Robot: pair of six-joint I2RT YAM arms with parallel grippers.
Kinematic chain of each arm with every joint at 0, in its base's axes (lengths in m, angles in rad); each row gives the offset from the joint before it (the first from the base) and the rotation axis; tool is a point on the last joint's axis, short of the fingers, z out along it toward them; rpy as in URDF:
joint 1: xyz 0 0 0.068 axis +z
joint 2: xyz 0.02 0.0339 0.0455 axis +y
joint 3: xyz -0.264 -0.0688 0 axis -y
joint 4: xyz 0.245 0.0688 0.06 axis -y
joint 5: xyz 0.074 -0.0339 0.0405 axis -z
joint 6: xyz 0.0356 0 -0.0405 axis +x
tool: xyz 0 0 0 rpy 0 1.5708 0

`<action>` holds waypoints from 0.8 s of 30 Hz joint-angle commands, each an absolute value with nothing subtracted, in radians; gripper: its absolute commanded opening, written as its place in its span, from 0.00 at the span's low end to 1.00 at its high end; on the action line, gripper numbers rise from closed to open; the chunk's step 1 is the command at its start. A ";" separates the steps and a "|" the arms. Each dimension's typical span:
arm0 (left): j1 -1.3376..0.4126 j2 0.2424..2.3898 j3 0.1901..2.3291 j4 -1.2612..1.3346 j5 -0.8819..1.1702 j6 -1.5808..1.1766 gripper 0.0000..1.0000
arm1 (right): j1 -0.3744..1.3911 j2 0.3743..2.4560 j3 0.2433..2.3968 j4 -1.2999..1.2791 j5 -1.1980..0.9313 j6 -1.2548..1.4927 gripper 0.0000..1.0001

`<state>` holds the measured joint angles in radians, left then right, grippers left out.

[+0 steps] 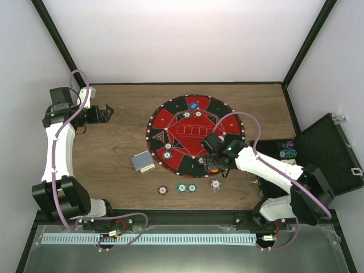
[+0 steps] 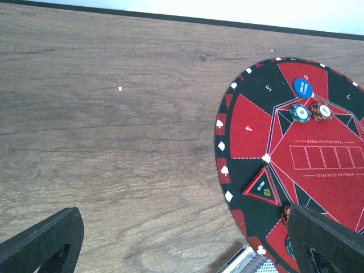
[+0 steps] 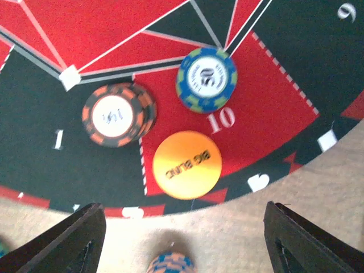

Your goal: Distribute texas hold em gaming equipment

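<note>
Right pincer [image 3: 182,219]: fingers spread wide, nothing held, over mat [image 1: 170,126] rim at mat's 5 o'clock.
Below it, on mat: orange disc [image 3: 186,165], lettered BIG BLIND. Blue chip [image 3: 206,78] near disc, at its 12 o'clock. Brown chip [image 3: 118,115] just beside disc, at its 10 o'clock.
Striped chip [image 3: 170,263] on desk [image 1: 114,165] between right fingers, partly cut off by frame edge.
Left pincer [image 2: 183,227]: wide, nothing held, over desk at mat's 9 o'clock, well apart from mat.
Card stack [image 1: 143,162]: on desk, at mat's 8 o'clock rim.
Row of four chips [image 1: 182,187]: on desk, at mat's 6 o'clock.
</note>
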<state>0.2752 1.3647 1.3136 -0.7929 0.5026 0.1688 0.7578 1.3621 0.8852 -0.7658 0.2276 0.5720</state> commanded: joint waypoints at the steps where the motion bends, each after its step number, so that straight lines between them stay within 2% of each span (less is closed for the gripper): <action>1: 0.279 1.348 1.315 -0.777 0.523 0.156 1.00 | 0.826 1.324 0.917 -0.899 0.207 0.688 0.77; 9: 0.279 1.341 1.301 -0.772 0.526 0.157 1.00 | 0.910 1.275 0.850 -0.956 0.151 0.814 0.70; 24: 0.279 1.350 1.312 -0.773 0.523 0.160 1.00 | 0.943 1.317 0.775 -0.876 0.119 0.822 0.68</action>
